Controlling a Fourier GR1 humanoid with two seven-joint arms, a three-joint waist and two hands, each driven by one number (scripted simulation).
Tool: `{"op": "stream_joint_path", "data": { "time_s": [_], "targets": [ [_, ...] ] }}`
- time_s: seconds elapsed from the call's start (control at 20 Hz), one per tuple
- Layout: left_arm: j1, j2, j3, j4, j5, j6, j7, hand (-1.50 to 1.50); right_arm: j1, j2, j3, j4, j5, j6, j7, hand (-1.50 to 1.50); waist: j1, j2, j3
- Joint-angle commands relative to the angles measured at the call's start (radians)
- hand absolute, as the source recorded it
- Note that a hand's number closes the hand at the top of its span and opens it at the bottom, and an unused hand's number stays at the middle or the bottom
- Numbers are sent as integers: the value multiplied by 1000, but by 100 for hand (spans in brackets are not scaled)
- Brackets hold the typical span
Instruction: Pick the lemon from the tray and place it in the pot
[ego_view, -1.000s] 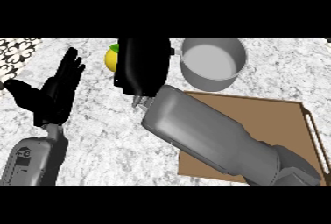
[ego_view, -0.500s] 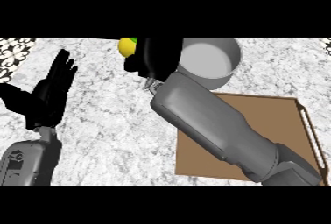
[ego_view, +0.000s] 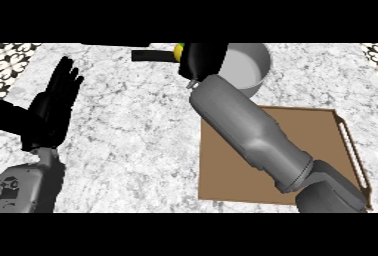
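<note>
My right hand (ego_view: 201, 59) was curled round the lemon (ego_view: 179, 48), only a yellow sliver showing at its left edge, just beside the pot (ego_view: 247, 70) rim. The tray (ego_view: 325, 150) lay bare below my forearm. My left hand (ego_view: 53, 107) rested open at the left, fingers up. I judged the lemon light, stiff-skinned and apt to roll, best cupped across its middle.

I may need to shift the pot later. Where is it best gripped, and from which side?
Judging by its shape, grip the pot by the black handle sticking out to its left, coming in from that side; the right robot hand covers its left rim.
</note>
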Motion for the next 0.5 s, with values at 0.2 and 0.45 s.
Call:
{"op": "stream_joint_path", "data": {
  "time_s": [0.2, 0.45],
  "targets": [
    [29, -5, -11, -9, 0, -20, -17, 0, 23, 7, -48, 215, -56, -107, -14, 150, 14, 11, 1],
    [-30, -1, -2, -20, -3, 7, 41, 0, 69, 8, -212, 212, -223, -165, -143, -150, 5, 13, 3]
  ]
}}
